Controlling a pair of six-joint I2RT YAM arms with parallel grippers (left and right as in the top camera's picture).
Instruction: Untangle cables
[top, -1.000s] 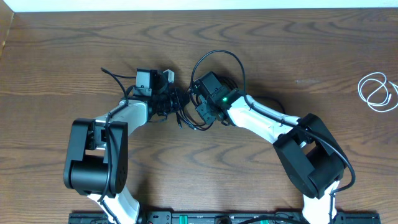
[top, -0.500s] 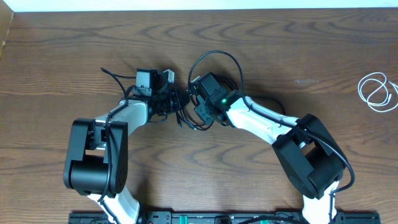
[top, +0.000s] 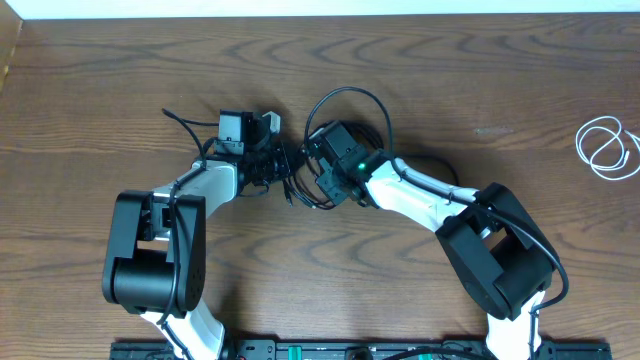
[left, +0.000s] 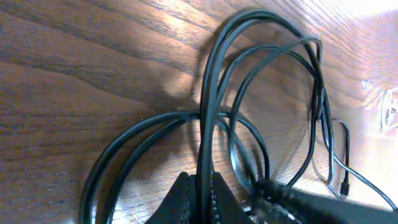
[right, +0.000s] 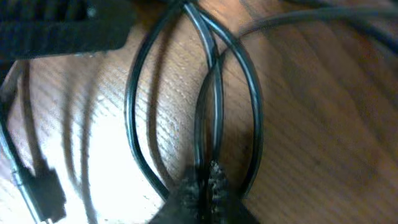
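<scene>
Pinching a strand of the black cable (left: 211, 74), the jaws of the left gripper (left: 200, 186) stand clenched at the bottom edge of the left wrist view. The strand rises straight up from between the fingertips. The right gripper (right: 205, 180) is clamped on the same cable. In the right wrist view two strands run side by side down into the narrow seam between its fingertips.

Around the left grip, several loops fan out. One wide loop lies flat on the wood to the left, and others arch toward the upper right, crossing one another. Around the right grip, a loop bulges to each side of the held strands, and the loops draw together again at the top of the view beneath a dark, blurred block. A dark plug end (right: 40, 193) lies on the wood at the lower left of that view. Which cord it belongs to cannot be told.

From overhead, the two grippers meet nose to nose a little left of the middle of the wooden table (top: 450, 60), with the black tangle between and beneath them. One loop arches beyond the right gripper toward the far edge.

The white cable (top: 608, 147) lies coiled in small loops near the right edge of the table, well apart from both grippers and from the black cable.
</scene>
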